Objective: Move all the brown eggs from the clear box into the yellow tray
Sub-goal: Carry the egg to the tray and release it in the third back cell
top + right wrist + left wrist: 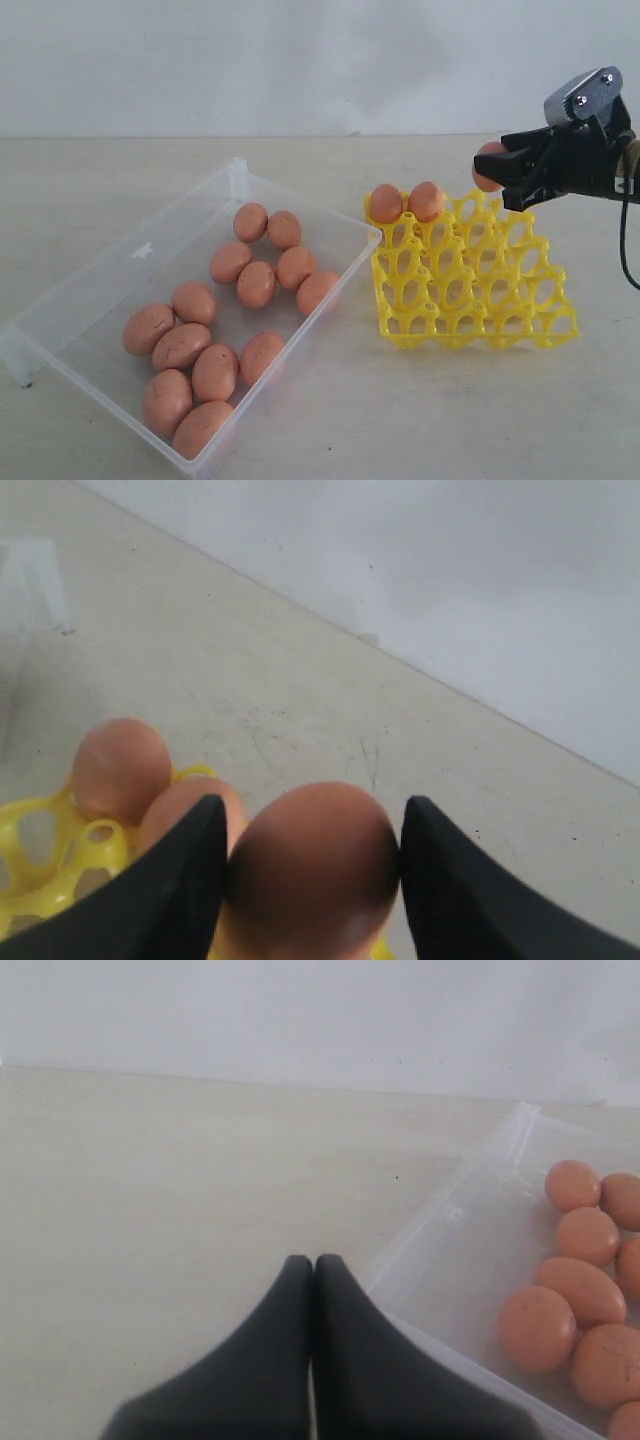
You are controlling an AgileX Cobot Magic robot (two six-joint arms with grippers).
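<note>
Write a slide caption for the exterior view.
Right gripper holds a brown egg by the yellow tray, two seated; thirteen lie in the clear box.

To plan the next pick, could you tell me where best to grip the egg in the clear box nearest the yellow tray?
Across its narrow middle, coming straight down from above. That egg lies on its side close to the clear box wall and beside another egg, so sideways approaches look blocked.

A pale table (pixel 330 420) carries the clear box (pixel 95 290) on the left and the yellow tray (pixel 470 300) just beside it
</note>
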